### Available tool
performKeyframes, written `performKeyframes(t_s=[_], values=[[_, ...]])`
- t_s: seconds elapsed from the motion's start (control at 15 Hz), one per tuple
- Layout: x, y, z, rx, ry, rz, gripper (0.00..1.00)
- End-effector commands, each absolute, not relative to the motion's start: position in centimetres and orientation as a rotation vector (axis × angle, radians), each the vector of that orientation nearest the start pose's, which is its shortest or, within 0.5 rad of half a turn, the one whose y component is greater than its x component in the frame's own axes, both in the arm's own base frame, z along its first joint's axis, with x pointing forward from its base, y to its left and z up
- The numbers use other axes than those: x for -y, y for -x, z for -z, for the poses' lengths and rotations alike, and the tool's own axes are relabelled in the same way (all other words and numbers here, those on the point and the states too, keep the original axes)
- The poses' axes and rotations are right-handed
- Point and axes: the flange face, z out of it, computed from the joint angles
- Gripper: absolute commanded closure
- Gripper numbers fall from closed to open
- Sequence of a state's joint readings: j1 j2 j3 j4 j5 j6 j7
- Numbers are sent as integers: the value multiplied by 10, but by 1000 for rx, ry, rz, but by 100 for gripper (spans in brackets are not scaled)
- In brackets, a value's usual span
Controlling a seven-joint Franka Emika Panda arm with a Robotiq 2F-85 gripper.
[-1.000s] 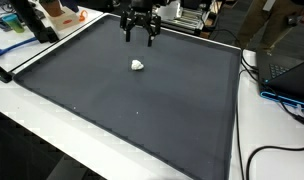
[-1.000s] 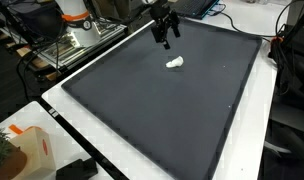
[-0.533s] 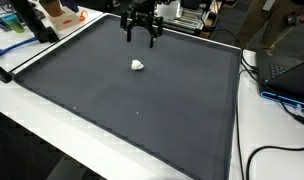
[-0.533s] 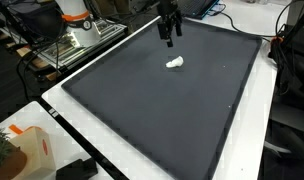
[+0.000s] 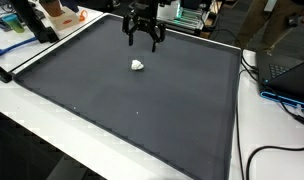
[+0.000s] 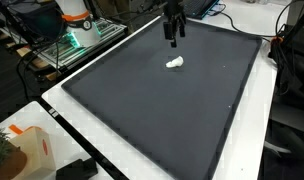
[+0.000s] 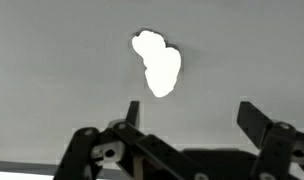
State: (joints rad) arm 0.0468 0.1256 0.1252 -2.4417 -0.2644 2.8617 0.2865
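The small white crumpled lump [image 5: 138, 66] lies flat on the dark grey mat [image 5: 132, 110]; irregular and elongated [image 7: 158, 64]; near the mat's middle.

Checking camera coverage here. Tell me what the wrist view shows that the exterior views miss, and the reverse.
Only the wrist view: the white lump up close, its outline lobed, just ahead of the open gripper, whose fingers touch nothing. Only an exterior view: the whole dark mat, the white table under it, and cables at one side. Both: the lump lying alone on the mat, with the gripper above the mat and apart from the lump.
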Motion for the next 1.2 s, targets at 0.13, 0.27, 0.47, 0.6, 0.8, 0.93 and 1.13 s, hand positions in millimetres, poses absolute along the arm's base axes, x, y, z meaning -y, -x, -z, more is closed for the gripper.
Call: performKeyframes(t_s=[0.13,0.27,0.47,0.6,0.8,0.93,1.13], values=[[-103,-514,-288,157,3161,336,0],[-104,-522,-296,145,3176,258,0],[-107,-535,-306,147,3185,186,0],[-108,-544,-311,148,3195,154,0],[-109,-555,-314,139,3204,97,0],[-108,-563,-313,134,3219,41,0],[-106,-573,-311,126,3224,-36,0]])
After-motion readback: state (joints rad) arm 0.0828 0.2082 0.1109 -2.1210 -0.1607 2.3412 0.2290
